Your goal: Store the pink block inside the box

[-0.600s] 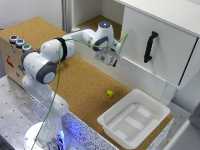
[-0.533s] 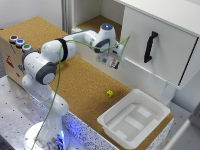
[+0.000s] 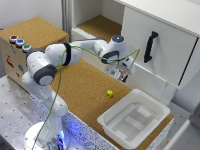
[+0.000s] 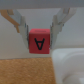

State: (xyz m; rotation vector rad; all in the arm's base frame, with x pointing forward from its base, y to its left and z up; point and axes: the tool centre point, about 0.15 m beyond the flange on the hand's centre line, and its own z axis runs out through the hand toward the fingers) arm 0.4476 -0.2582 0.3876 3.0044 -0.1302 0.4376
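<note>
Wrist view: the pink block (image 4: 38,42) is hanging between the two fingers (image 4: 20,30), a dark letter A showing on its near face.
Handling, as a judgement: the block is looking small, rigid and light; its flat faces are giving the pads a square seat, and a hold on two opposite sides is suiting it.
Fingers: they are pressing the block's two sides, holding it clear of the cork surface (image 4: 25,72).
Position: the gripper (image 3: 122,73) is hovering above the cork, beside the white cabinet (image 3: 165,35).
Box (image 3: 116,115): the white tub is lying nearby, below the gripper in the exterior view, nothing showing inside it.
Yellow block (image 3: 109,93): it is lying on the cork between gripper and box.
</note>
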